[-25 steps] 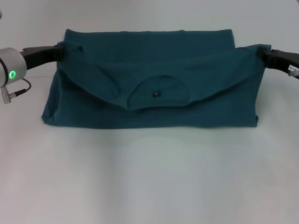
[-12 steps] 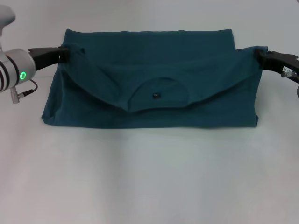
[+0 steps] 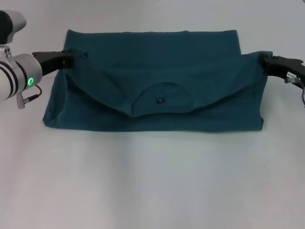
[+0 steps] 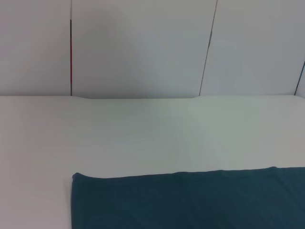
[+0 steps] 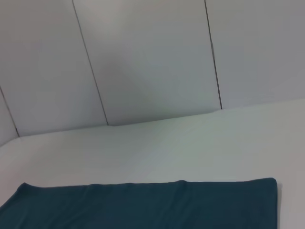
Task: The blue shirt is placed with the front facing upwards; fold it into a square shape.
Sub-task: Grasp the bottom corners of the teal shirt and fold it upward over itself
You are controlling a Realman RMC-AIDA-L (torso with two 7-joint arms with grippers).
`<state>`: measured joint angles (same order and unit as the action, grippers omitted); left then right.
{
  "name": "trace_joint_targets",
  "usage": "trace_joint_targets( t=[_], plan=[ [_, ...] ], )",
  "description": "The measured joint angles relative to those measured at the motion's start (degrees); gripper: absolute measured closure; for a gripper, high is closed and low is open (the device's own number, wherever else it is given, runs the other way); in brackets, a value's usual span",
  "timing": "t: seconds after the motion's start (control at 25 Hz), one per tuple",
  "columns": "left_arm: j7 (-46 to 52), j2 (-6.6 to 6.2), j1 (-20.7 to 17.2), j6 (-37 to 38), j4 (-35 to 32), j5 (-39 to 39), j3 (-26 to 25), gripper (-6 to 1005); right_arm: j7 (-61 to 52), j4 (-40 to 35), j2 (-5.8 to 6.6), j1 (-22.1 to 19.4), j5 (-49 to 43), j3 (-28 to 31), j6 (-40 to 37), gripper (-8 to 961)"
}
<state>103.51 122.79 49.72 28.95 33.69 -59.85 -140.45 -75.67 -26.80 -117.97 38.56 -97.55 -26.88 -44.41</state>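
Pincers point(image 3: 66, 58) point(image 3: 266, 64) apparently pinching blue shirt point(image 3: 157, 71) corners

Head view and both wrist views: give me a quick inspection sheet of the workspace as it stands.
Surface: white table, bare in front of the garment.
Job's things: blue shirt lies folded into a wide band; collar half folded toward the near edge, sagging in the middle; no lettering visible.
Clutter: nothing seen.
Grippers: left pincer at the fold's left corner, right pincer at its right corner; fingers closed on the cloth.
Cables: one grey cable at the left wrist, one at the right edge.
Surroundings: white panelled wall behind the table.
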Motion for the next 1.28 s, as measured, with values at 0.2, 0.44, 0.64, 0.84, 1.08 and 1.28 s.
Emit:
trace_joint_targets(
  t=[0.2,0.44,0.64,0.84,1.08,1.28],
  plan=[
    [-0.3,0.25,0.2,-0.9,0.0,0.0,0.0,959,2.0,1.0,0.06,1.0,1.2,0.0,1.4,908],
    [-0.9,0.71,0.5,-3.4,-0.2,0.0,1.5,958,5.0,3.4,0.23,3.5,1.6,0.0,4.9,907],
    [-0.9,0.82,0.8,-6.9,-1.5,0.0,4.1,958,8.1,4.6,-0.15,4.8,1.6,0.0,7.2,906],
    [-0.9,0.85,1.2,-9.7,-2.9,0.0,6.0,957,9.3,4.7,-0.23,5.0,2.2,0.1,8.5,906],
    [-0.9,0.94,1.3,-12.1,-4.1,0.0,8.2,957,13.7,7.1,-0.25,5.6,4.3,-0.1,10.8,905],
    [-0.9,1.02,1.4,-13.7,-4.8,0.0,9.7,957,18.9,8.6,-0.38,6.1,6.4,0.0,12.1,905]
  ],
)
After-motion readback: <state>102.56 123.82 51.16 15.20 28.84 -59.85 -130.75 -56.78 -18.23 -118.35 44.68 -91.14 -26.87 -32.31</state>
